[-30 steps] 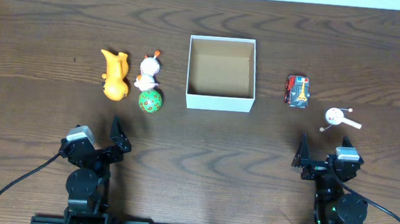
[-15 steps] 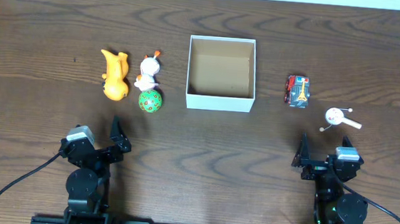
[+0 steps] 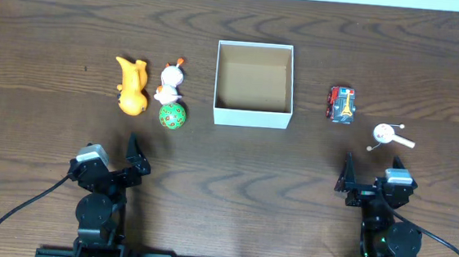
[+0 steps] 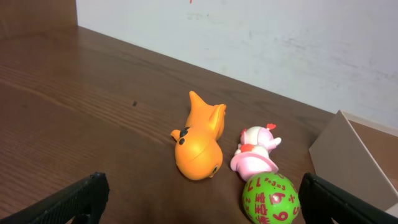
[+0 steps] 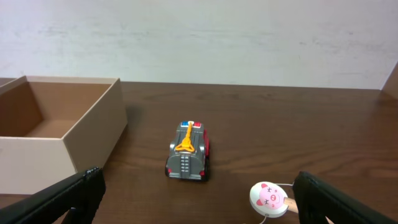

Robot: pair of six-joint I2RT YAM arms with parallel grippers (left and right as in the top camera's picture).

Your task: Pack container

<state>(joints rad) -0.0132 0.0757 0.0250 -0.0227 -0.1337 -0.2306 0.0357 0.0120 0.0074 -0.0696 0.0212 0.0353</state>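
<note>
Noting the container (image 3: 252,117) first: where does it sit? (obs. 1)

Middle of the counter (image 3: 432,54), toward the far edge, square to both arms. White walls and rim, brown cardboard inside, open side up. The left wrist view catches one corner of it at the right edge; the right wrist view shows its wall on the left. (obs. 2)

Nearest items on the left side? (obs. 1)

A white and pink figure (image 3: 170,79), near the container but apart from it. A green ball (image 3: 172,115) with red markings lies just by the figure's base, on the side nearer the arms; I cannot tell whether they touch. An orange toy (image 3: 132,85) lies on its side just left of the figure. (obs. 2)

Right side? (obs. 1)

A toy truck (image 3: 342,104), red and grey with an orange part on top, stands apart from the container wall. A round white toy (image 3: 384,134) with a pink face and a stick handle lies further out, nearer the right arm. (obs. 2)

End effector state? (obs. 1)

Left end effector (image 3: 111,156): fingers spread wide, one at each lower corner of its wrist view, gripping nothing, well short of the toys. Right end effector (image 3: 370,176): likewise spread wide and gripping nothing, near the round white toy but not touching it. (obs. 2)
</note>
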